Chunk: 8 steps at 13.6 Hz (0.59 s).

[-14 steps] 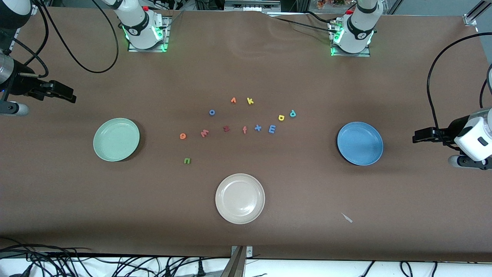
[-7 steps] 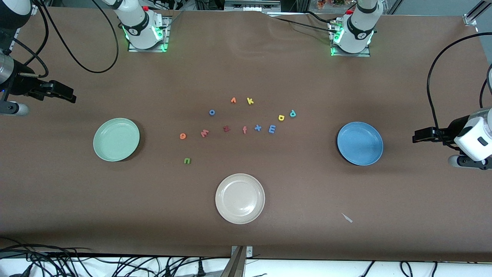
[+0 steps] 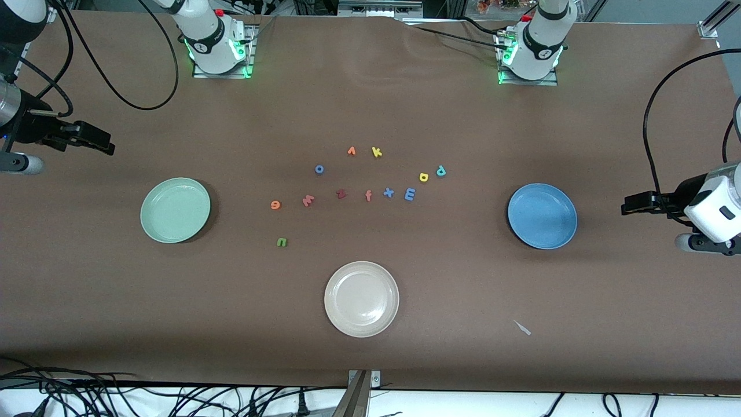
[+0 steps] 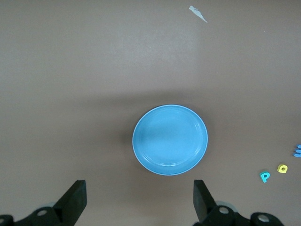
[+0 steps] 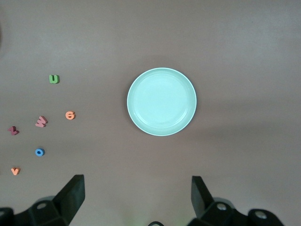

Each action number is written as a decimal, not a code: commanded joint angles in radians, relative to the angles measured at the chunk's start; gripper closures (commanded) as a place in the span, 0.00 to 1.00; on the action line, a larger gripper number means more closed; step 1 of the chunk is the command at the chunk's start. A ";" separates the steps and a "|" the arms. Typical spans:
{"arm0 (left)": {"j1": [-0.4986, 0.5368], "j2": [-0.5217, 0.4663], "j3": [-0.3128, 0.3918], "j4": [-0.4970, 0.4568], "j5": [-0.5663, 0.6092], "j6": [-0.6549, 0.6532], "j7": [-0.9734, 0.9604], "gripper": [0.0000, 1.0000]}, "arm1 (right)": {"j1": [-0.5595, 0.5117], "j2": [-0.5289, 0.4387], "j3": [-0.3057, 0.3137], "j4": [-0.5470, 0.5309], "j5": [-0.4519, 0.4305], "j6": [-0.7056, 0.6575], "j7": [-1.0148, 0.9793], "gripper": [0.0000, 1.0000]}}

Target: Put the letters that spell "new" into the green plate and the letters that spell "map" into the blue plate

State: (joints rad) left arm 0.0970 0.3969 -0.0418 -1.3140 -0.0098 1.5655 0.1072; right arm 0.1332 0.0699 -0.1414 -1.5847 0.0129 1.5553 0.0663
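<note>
The only writing you can read is the foam letters themselves. Your green n (image 3: 281, 242) lies alone nearer the front camera than the orange e (image 3: 275, 204) and salmon w (image 3: 308, 200); all three sit on the desk (image 3: 370, 359) toward the right arm's end of the cluster, apart from the green plate (image 3: 151, 229), which holds nothing. The light blue m (image 3: 409, 194), yellow a (image 3: 424, 176) and teal p (image 3: 441, 171) lie close together toward the left arm's end, well apart from the blue plate (image 3: 521, 234) (also bare). Between them you'll see a dark red z (image 3: 341, 194), salmon f (image 3: 368, 196), blue x (image 3: 388, 192), with a blue o (image 3: 319, 169), orange v (image 3: 351, 151) and yellow k (image 3: 377, 152) farther from the camera.

Your left hand (image 4: 140, 200) hangs spread wide, holding nothing, out past the blue plate, at the left arm's end of the desk. Your right hand (image 5: 136, 197) hangs equally wide and empty, out past the green plate. Both arms wait.
</note>
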 commanded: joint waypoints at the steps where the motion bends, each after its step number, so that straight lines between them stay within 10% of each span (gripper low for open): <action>1: 0.003 -0.012 -0.004 -0.008 0.028 -0.010 0.016 0.00 | -0.003 0.008 0.002 0.022 -0.014 -0.012 -0.006 0.00; 8: 0.009 -0.015 -0.004 -0.008 0.027 -0.012 0.026 0.00 | -0.003 0.008 0.002 0.022 -0.014 -0.011 -0.006 0.00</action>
State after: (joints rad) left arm 0.0987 0.3969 -0.0418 -1.3140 -0.0098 1.5655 0.1072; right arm 0.1332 0.0699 -0.1414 -1.5847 0.0128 1.5553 0.0663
